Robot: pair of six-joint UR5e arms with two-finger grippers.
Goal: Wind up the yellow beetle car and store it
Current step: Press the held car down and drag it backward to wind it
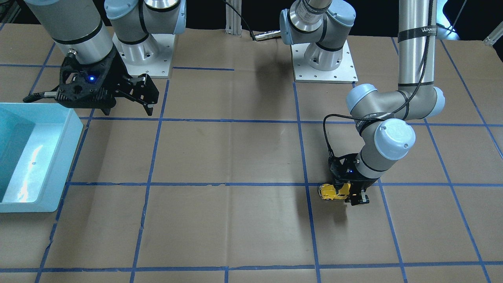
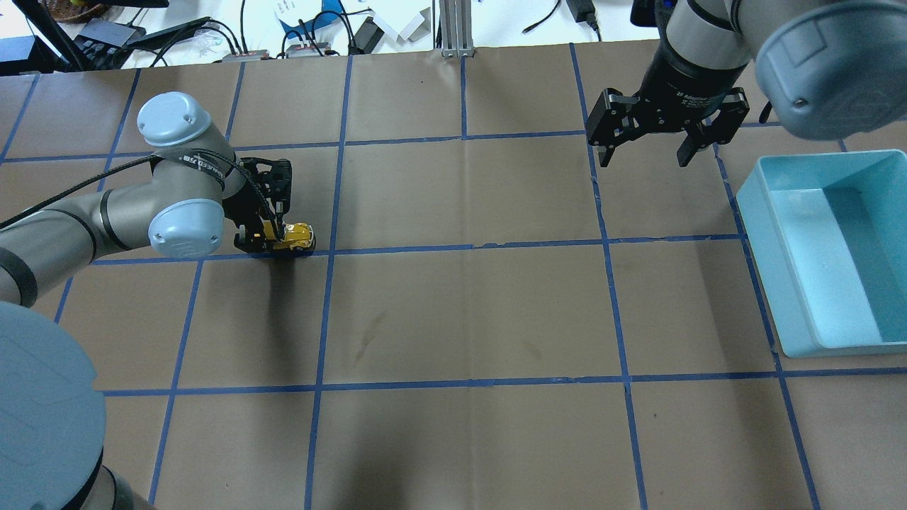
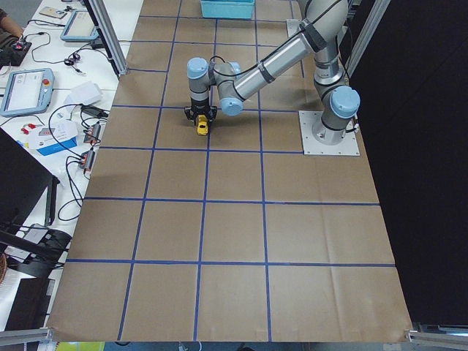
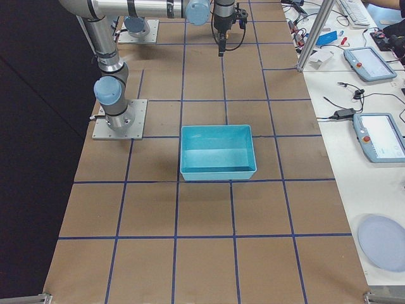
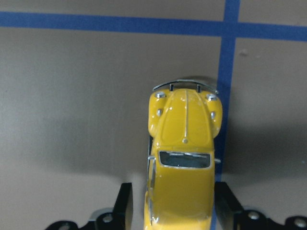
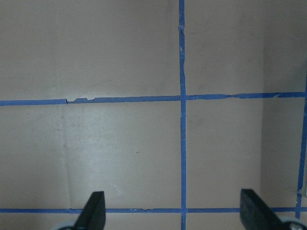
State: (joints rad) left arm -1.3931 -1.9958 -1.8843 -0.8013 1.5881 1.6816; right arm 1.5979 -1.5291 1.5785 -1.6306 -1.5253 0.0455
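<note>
The yellow beetle car (image 5: 182, 158) stands on its wheels on the brown paper, beside a blue tape crossing. My left gripper (image 5: 175, 201) is down at table level, and its two black fingers (image 5: 125, 206) close on the car's rear sides while the nose sticks out ahead. The car also shows in the overhead view (image 2: 296, 236) with the left gripper (image 2: 263, 237) on it, and in the front view (image 1: 333, 191). My right gripper (image 2: 641, 152) is open and empty, held above the table near the bin; its wrist view shows only bare paper and tape.
A light blue open bin (image 2: 762, 269) stands at the robot's right end of the table, also in the front view (image 1: 65, 157), and looks empty. Blue tape lines grid the brown paper. The arm base plates (image 1: 324, 70) stand at the robot's edge.
</note>
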